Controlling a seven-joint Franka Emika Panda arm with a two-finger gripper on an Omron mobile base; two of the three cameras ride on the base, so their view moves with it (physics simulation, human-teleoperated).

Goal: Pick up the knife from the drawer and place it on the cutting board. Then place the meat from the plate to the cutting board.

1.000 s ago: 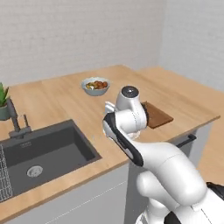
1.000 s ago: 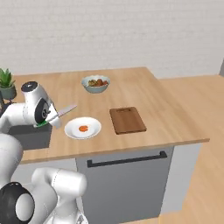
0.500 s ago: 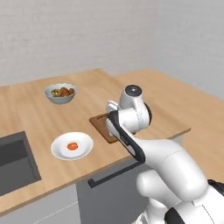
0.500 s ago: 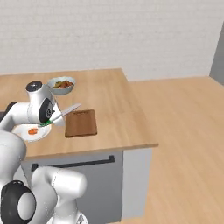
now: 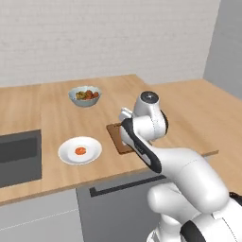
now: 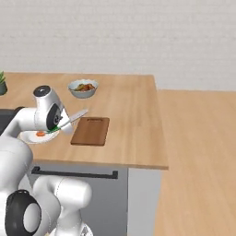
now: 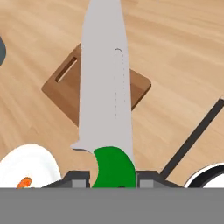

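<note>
**Hand view: knife gripped and hanging over the counter near the board**

Hand view is giving us the close look: the gripper is clenching the knife by its bright green handle, and the long silver-grey blade is running straight up the picture, away from the fingers. Behind the blade the cutting board is lying on the wooden counter, turned at an angle, its slot handle showing at the upper left corner. At the lower left the plate is peeking in, with the meat showing as an orange speck at its edge.

Over in the right base view, the knife is sticking out from the white arm, blade pointing toward the cutting board and raised clear of the counter. The plate is sitting just beside the board on its left, partly hidden by the arm, the meat resting on it. Farther back a grey-blue bowl of mixed food is standing well apart.

Left base view is showing the plate in full with the meat at its middle, the cutting board half covered by the arm, and the bowl behind
</note>
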